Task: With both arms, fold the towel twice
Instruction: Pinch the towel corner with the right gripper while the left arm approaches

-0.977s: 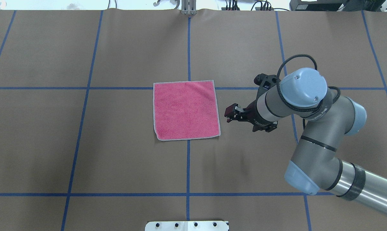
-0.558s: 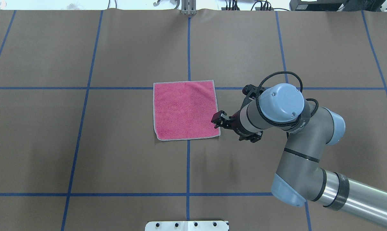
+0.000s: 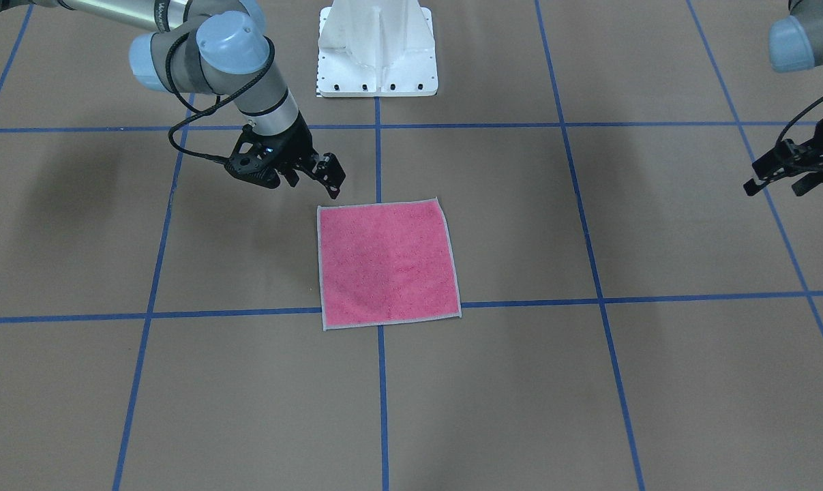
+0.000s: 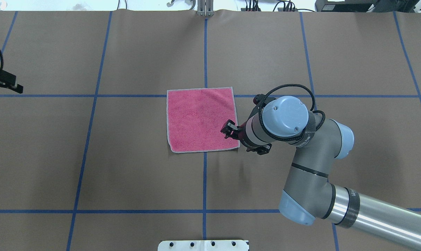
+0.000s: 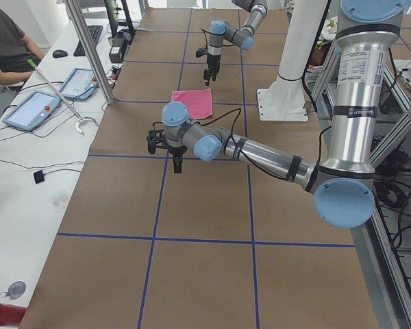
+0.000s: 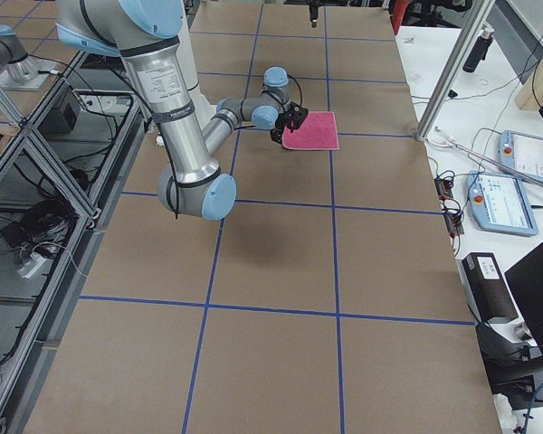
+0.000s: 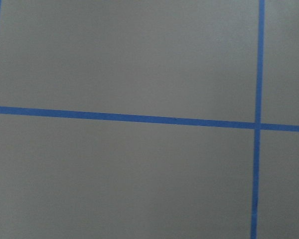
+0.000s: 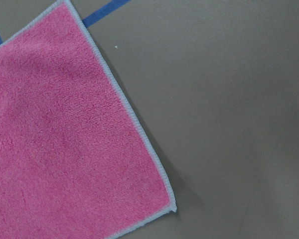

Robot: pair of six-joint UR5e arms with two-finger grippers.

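The towel [image 4: 201, 118] lies flat and pink side up in the middle of the table, also seen as towel [image 3: 387, 262], towel [image 5: 193, 103] and towel [image 6: 310, 129]. My right gripper [image 4: 228, 129] hovers open over the towel's near right corner; from across the table, the right gripper [image 3: 316, 187] sits just beside that corner. The right wrist view shows the towel [image 8: 55, 149] and its light grey edge, no fingers. My left gripper [image 4: 4, 89] is far off at the table's left edge, open and empty, shown as left gripper [image 3: 772, 189].
The white pedestal base [image 3: 377, 48] stands at the robot's side of the table. Blue tape lines [image 7: 139, 118] cross the brown surface. A person [image 5: 7, 48] sits at a side desk with tablets [image 5: 34, 110] beyond the table's far edge.
The right arm swung left, carrying its gripper from beside the towel to over its near right corner. The left gripper came into view at the left edge.
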